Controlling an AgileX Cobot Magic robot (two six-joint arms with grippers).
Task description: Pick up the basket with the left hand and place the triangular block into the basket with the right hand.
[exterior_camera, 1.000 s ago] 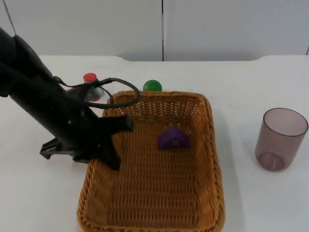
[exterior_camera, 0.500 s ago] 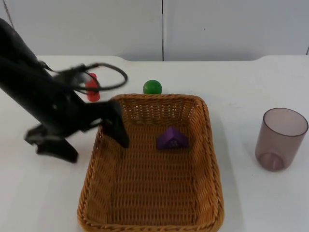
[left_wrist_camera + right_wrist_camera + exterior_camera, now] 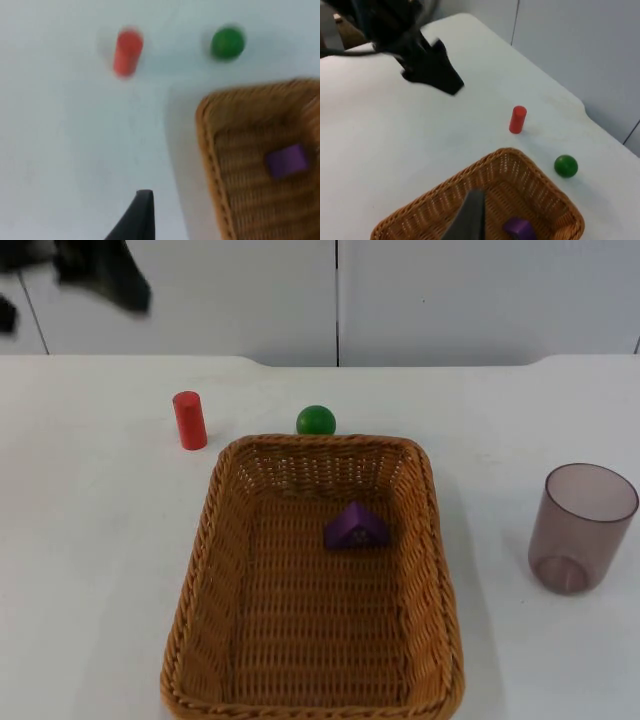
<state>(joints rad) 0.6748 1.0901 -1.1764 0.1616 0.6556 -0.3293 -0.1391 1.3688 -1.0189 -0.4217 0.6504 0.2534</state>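
Moved: left arm has pulled off the basket since the earlier top pictures; half a second ago it was at the basket's left rim, now it sits up in the far left corner of the top view, over the partition wall.
Left gripper: (image 3: 100, 270) raised well clear of the desk, holding nothing. Its fingers are spread wide. From the right wrist view it hangs above the bare desk (image 3: 427, 67), well apart from the basket.
Right gripper: high up, outside the top view, one black fingertip (image 3: 470, 217) seen against the weave in its wrist view. Can't tell its opening; nothing seen in its grip.
Basket: (image 3: 205, 570) brown wicker, rectangular, flat on the white desk (image 3: 90, 570), not lifted. Left rim also visible from the left wrist (image 3: 207, 145).
Triangular block: (image 3: 356, 527) purple, lying inside the basket, toward the far end, a bit right of centre, clear of the walls. Same from both wrists (image 3: 286, 161) (image 3: 519, 228).
Red cylinder: (image 3: 189, 420) upright on the desk, just beyond the basket's far left corner, not touching it.
Green ball: (image 3: 316, 420) on the desk just behind the basket's far rim, right of the cylinder.
Cup: (image 3: 580, 528) translucent purplish-grey, upright, right of the basket, apart from it.
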